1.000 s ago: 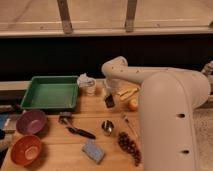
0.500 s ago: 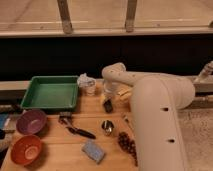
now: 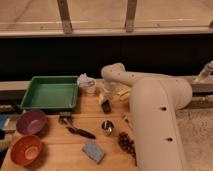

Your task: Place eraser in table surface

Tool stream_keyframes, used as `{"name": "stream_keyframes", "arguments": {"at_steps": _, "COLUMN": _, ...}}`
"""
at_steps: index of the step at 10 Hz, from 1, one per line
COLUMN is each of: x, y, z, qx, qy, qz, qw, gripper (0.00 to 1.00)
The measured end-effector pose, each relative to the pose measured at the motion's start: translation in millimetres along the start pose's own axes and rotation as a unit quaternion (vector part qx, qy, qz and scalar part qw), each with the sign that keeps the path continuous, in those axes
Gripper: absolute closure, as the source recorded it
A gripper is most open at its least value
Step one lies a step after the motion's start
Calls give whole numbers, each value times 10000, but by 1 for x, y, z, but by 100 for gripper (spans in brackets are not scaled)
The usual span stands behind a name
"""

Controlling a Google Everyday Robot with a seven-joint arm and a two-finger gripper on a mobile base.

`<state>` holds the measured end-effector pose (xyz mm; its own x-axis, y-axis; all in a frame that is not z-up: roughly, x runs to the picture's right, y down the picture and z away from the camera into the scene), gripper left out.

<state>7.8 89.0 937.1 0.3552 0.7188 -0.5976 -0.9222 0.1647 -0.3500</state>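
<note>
1. Camera view: gripper [image 3: 106, 102], low over the counter [image 3: 55, 152], opening to release the eraser [image 3: 106, 107].
2. Eraser: dark block directly beneath the gripper, at or just above the wood; contact unclear.
3. Step: placing. Next: lift straight up.
</note>
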Motion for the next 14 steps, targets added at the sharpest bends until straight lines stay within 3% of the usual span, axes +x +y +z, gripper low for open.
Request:
{"name": "stream_keyframes", "arguments": {"at_steps": 4, "x": 3, "y": 6, "z": 0, "qx": -34, "qy": -8, "qz": -65, "qw": 10000, "gripper": 22}}
{"name": "stream_keyframes", "arguments": {"at_steps": 6, "x": 5, "y": 6, "z": -4, "qx": -89, "qy": -136, "qz": -51, "qw": 9999, "gripper": 20}}
{"name": "stream_keyframes", "arguments": {"at_steps": 11, "x": 5, "y": 9, "z": -45, "qx": -7, "qy": -635, "qz": -54, "qw": 9980, "gripper": 20}}
{"name": "stream_keyframes", "arguments": {"at_steps": 14, "x": 7, "y": 8, "z": -68, "qx": 238, "qy": -867, "qz": -25, "qw": 9959, "gripper": 20}}
